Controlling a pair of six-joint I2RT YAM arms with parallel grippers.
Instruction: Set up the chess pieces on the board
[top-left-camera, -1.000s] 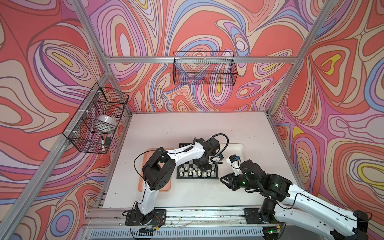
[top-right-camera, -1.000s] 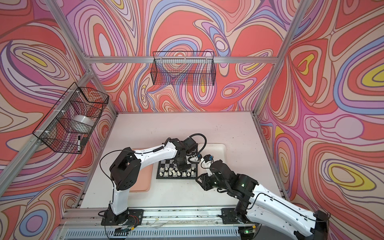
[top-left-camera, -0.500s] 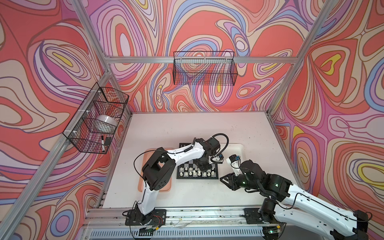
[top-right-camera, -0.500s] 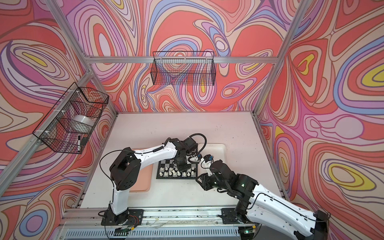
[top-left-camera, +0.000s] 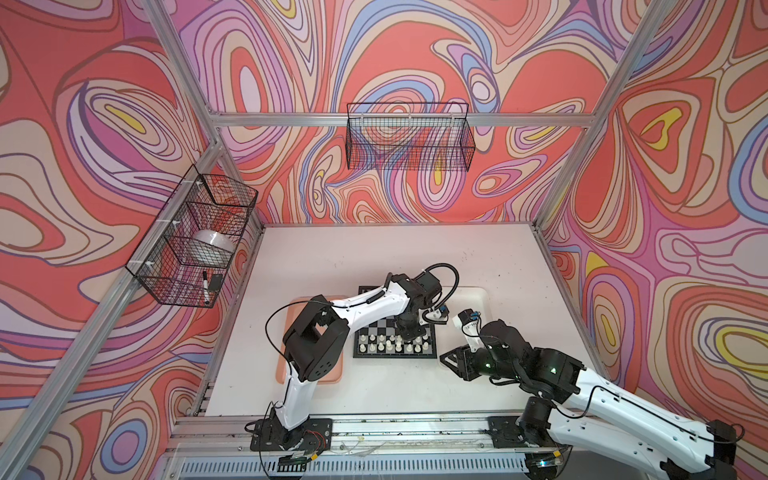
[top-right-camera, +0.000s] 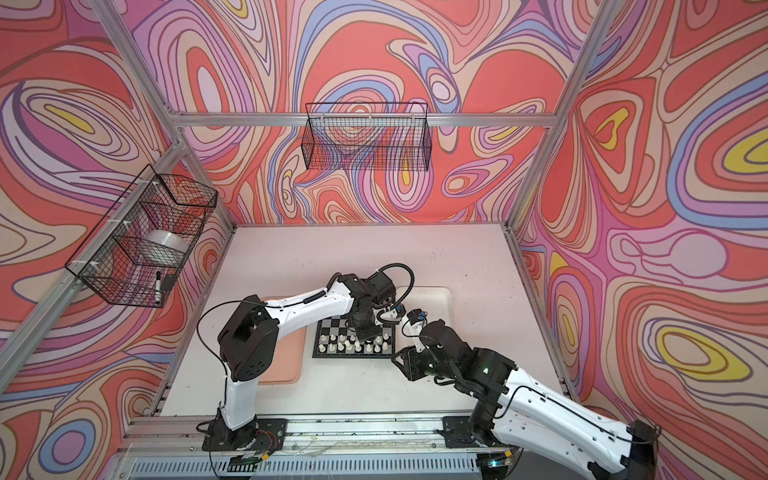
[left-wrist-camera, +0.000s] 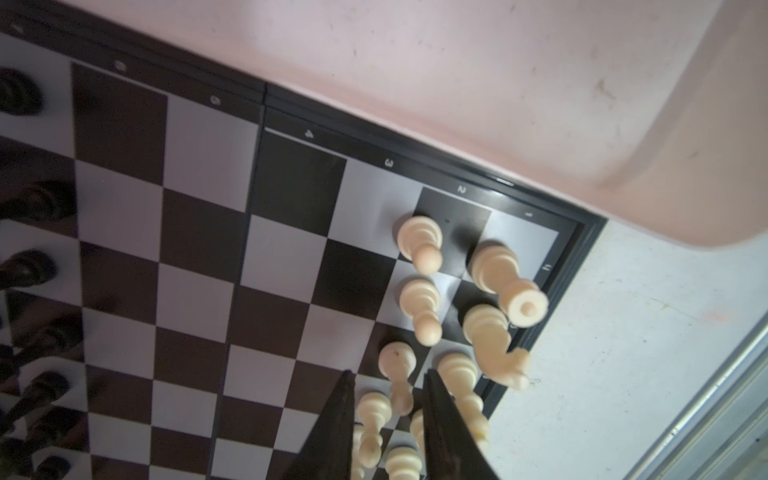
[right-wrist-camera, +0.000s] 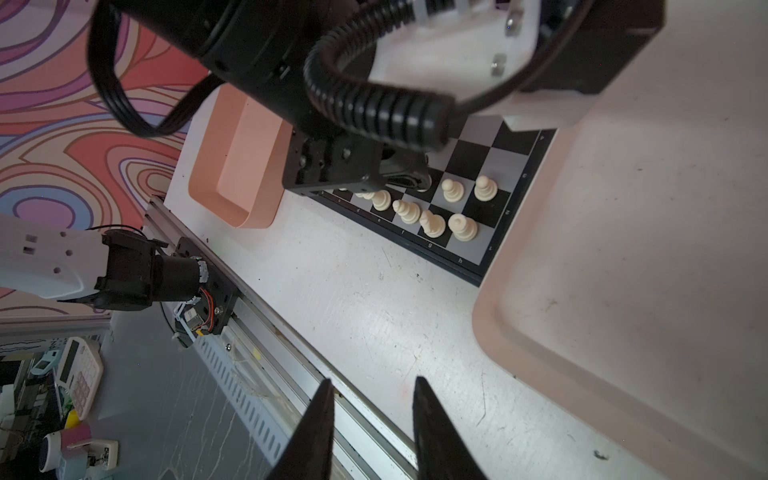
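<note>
My left gripper (left-wrist-camera: 387, 376) straddles a cream pawn (left-wrist-camera: 397, 359) on the board (left-wrist-camera: 199, 257), jaws apart, I reckon to leave it standing; my right gripper (right-wrist-camera: 372, 380), parted and empty, waits clear.

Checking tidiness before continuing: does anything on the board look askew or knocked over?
No toppled piece shows. Only the white pawn in front of the corner rook looks off: its base seems to overlap its square's line.

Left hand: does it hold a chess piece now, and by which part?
Nothing is held. The left hand stands open over the board; a cream pawn stands between its fingers, but neither finger seems to touch it.
</note>
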